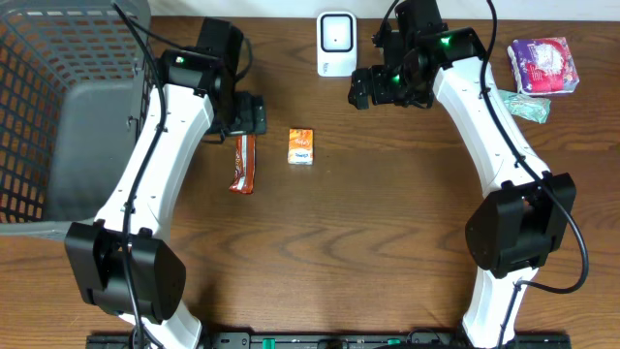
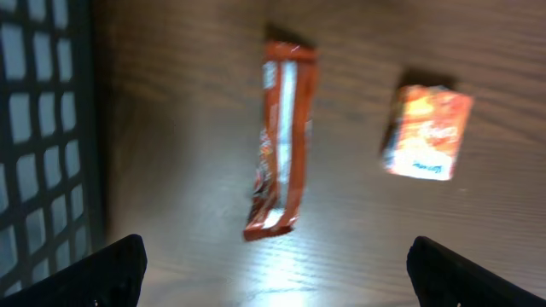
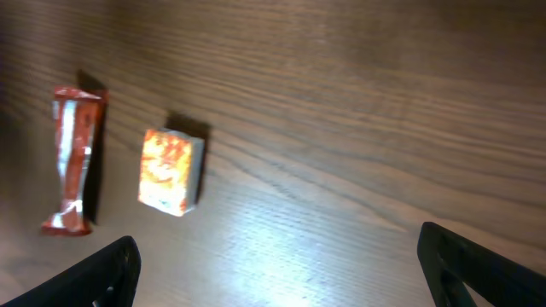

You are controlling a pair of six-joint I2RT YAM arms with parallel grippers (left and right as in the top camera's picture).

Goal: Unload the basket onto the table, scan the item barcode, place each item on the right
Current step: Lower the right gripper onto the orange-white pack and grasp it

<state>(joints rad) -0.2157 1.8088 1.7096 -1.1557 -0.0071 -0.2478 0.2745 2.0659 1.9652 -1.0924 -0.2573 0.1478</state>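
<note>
Your basket is standing left; bar and box are lying outside it on the bench; left gripper and right gripper are hanging spread.

Bench, contents: basket at the left edge; wrapped bar lying lengthwise left of centre; small box just beside it on the right, not touching. Scanner stands at the far edge, behind the small box. Packet lies in the far right corner, with a smaller pouch just before it.
</note>
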